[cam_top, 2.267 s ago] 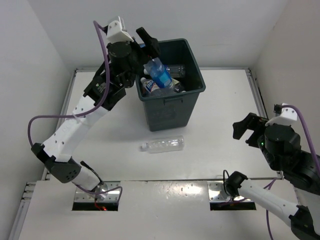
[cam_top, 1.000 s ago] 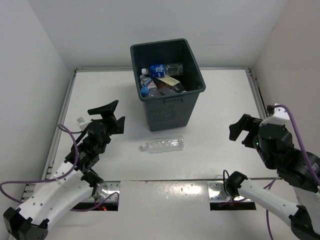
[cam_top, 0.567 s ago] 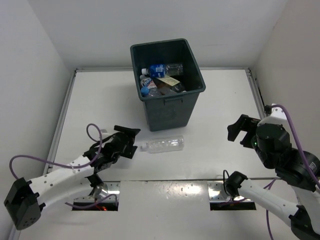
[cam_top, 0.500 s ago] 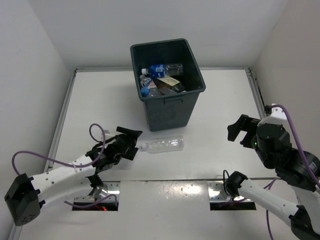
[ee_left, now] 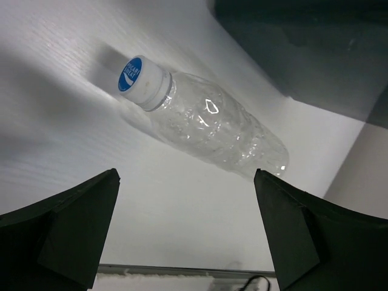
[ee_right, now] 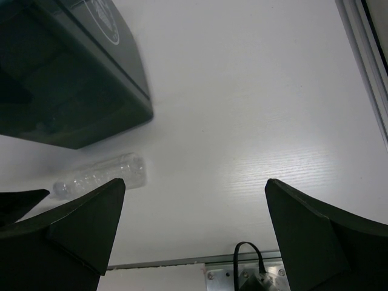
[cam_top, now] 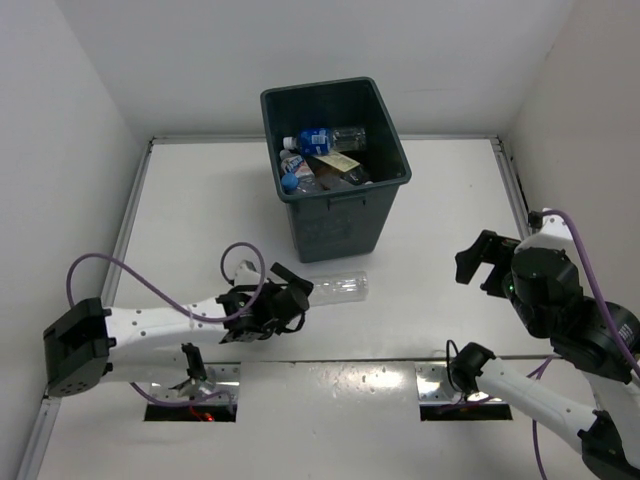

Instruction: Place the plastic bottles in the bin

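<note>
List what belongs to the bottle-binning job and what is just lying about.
Job:
tall dark grey-green plastic bin
blue-labelled plastic bottles inside it
clear unlabelled plastic bottle lying outside it
left gripper

Lying about:
white table
purple cable

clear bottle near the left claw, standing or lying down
Lying down. The clear bottle rests lengthwise on the table, its white cap pointing sideways, outside the bin.
</note>
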